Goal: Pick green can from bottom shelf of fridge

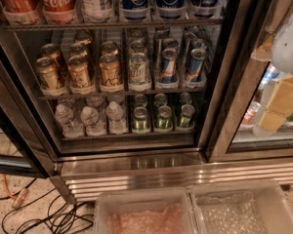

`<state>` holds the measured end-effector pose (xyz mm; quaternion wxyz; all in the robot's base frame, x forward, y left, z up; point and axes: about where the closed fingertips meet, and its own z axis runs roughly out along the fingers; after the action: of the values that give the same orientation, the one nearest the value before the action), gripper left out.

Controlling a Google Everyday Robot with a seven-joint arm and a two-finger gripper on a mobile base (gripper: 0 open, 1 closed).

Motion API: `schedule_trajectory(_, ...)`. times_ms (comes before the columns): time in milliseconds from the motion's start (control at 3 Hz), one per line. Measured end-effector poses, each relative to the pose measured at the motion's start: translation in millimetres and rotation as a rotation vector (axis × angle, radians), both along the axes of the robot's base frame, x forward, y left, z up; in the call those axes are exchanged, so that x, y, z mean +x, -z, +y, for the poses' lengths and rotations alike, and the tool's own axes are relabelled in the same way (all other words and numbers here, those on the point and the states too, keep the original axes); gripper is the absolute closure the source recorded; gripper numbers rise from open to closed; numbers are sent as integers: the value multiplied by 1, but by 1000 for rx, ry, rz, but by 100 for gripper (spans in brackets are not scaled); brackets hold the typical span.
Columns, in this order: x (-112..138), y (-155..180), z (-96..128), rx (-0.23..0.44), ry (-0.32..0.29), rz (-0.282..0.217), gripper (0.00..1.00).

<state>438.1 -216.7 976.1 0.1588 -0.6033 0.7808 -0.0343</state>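
Observation:
The fridge (219, 82) stands in front of me with its inside in view. Its bottom shelf (127, 136), a dark wire rack, holds several green cans on the right half; the front row stands at the left (140, 119), the middle (163, 117) and the right (186, 115), with more behind. Small water bottles (93, 120) fill the shelf's left half. My gripper (279, 108), pale yellow under a white arm part (289, 43), is at the right edge of the view, in front of the neighbouring glass door, apart from the cans and level with the middle and bottom shelves.
The middle rack holds gold-brown cans (79, 72), a white-and-green can (138, 69) and blue cans (168, 65). Cola bottles (58, 1) stand above. Two translucent bins (146, 213) sit on the floor below the ribbed steel base panel (185, 175). Cables (44, 218) lie at the lower left.

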Motion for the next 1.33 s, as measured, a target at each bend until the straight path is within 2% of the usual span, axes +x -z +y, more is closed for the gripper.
schedule_trajectory(333,0,0,0,0,0,0,0)
schedule_trajectory(667,1,6,3,30,4,-9,0)
schedule_trajectory(1000,7,40,22,167,16,-1,0)
schedule_trajectory(1333,7,40,22,164,15,0,0)
